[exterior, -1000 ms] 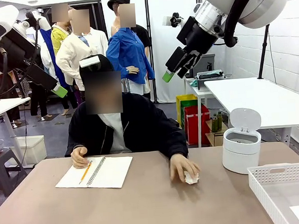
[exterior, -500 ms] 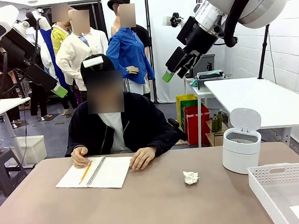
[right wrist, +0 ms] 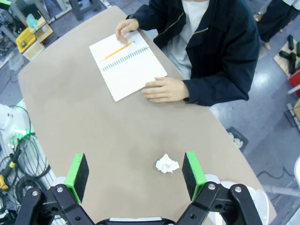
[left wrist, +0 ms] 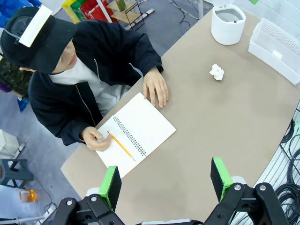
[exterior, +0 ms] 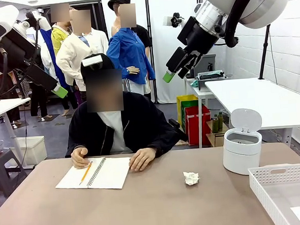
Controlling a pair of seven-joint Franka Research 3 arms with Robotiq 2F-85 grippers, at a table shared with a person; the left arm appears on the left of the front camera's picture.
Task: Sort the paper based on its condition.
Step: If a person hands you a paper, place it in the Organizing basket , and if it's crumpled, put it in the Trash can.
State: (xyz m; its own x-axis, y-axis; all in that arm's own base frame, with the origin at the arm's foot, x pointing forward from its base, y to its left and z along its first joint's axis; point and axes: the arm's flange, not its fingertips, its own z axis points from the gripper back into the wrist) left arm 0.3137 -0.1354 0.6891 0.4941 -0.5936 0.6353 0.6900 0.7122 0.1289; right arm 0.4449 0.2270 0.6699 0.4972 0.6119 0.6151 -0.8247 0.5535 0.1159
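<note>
Bg: white brick wall (exterior: 289,58) on R, grey floor (exterior: 54,133) far L, white side table (exterior: 261,103) far R w/ red crate (exterior: 195,122) & yellow crate (exterior: 186,101) beside it, grey stool (exterior: 2,158) at L edge, white backdrop (exterior: 161,40) far centre.

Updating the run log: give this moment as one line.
left gripper: open, raised | right gripper: open, raised | wad: on table, untouched | bin: lid up

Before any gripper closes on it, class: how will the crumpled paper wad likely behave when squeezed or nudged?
The crumpled paper wad looks small and airy: probably very light. Its loose creases suggest it squashes when squeezed. Lumpy, it would likely tumble on the table, not roll far.
</note>
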